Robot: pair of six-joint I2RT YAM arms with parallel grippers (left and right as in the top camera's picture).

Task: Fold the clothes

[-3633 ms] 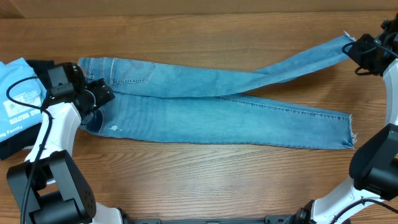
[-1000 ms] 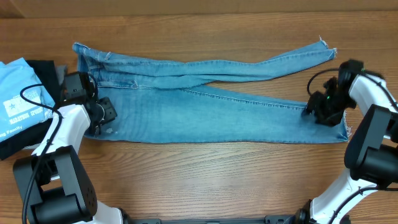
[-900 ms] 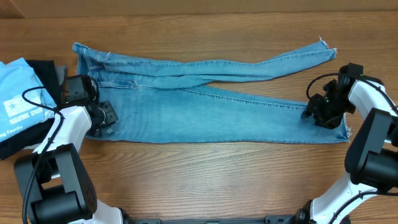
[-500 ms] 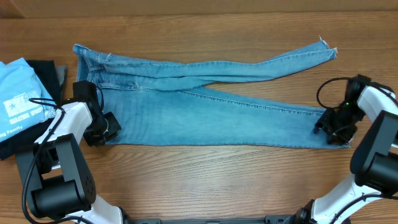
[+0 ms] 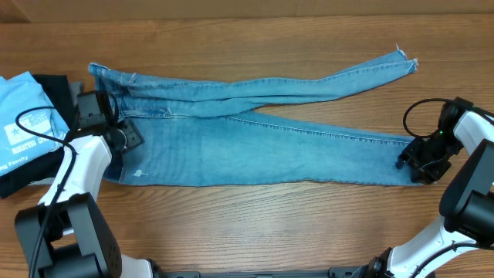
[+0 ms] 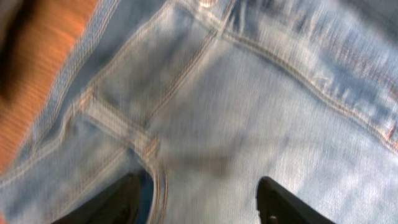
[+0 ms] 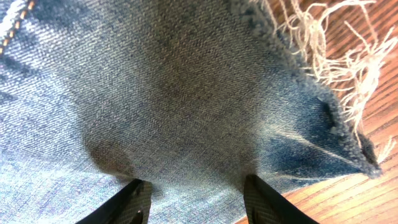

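The light-wash jeans [image 5: 255, 147] lie flat across the table, waistband to the left and legs running right. The upper leg crosses over and ends in a frayed hem [image 5: 405, 64] at the far right. My left gripper [image 5: 127, 137] hovers over the waist end, jaws open above the pocket seams [image 6: 149, 118], holding nothing [image 6: 199, 205]. A small white scuff [image 5: 139, 174] shows near the lower left corner. My right gripper [image 5: 421, 164] sits on the lower leg's ankle. In the right wrist view its jaws [image 7: 196, 199] stand apart over the flat denim, the frayed hem [image 7: 323, 50] just beyond.
A light blue T-shirt with white print [image 5: 23, 127] lies on dark folded garments [image 5: 54, 85] at the left edge, close to my left arm. Bare wooden table [image 5: 255, 224] runs along the front, and more shows behind the jeans.
My left gripper has closed a little and come down nearer the lower waist corner, which now lies flat with the scuff showing. My right gripper came down from the upper leg's hem onto the lower leg's ankle.
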